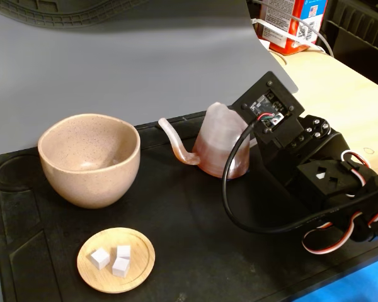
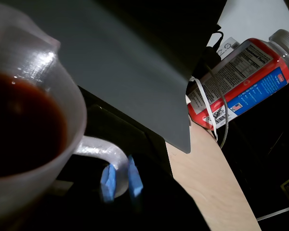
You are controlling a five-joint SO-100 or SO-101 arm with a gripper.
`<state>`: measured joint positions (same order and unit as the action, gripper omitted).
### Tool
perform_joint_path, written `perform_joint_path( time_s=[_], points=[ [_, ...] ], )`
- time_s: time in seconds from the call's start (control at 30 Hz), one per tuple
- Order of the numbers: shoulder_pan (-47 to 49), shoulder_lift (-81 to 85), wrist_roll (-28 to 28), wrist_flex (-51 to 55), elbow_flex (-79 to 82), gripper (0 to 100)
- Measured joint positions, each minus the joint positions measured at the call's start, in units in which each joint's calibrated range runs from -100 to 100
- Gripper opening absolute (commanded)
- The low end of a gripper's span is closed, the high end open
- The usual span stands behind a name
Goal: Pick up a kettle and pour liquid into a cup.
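Note:
The translucent pinkish kettle (image 1: 217, 143) stands upright on the black mat (image 1: 195, 251), its thin spout (image 1: 176, 143) pointing left toward the cup (image 1: 89, 160). The beige speckled cup stands apart to the left and looks empty inside. My arm's wrist (image 1: 271, 116) is right behind the kettle and hides the fingers in the fixed view. In the wrist view my gripper (image 2: 120, 177) has its blue pads (image 2: 108, 180) pressed on both sides of the kettle's loop handle (image 2: 98, 148). Reddish-brown liquid (image 2: 24, 125) fills the kettle (image 2: 62, 96).
A small wooden dish (image 1: 142, 270) with three white cubes lies at the mat's front. A grey backdrop sheet (image 1: 132, 69) rises behind. A red-labelled bottle (image 1: 296, 22) stands on the wooden tabletop (image 1: 340, 94) at the back right; it also shows in the wrist view (image 2: 245, 77).

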<state>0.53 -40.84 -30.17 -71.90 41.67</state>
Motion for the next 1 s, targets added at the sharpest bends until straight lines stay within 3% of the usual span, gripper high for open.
perform_joint_path(
  time_s=[0.4,0.77,1.0],
  points=[
    [0.08,0.43,-0.21,0.09,0.0,1],
    [1.06,13.87,-1.31,3.59,8.67,1],
    [4.08,28.34,-0.26,19.08,9.64,1]
  ],
)
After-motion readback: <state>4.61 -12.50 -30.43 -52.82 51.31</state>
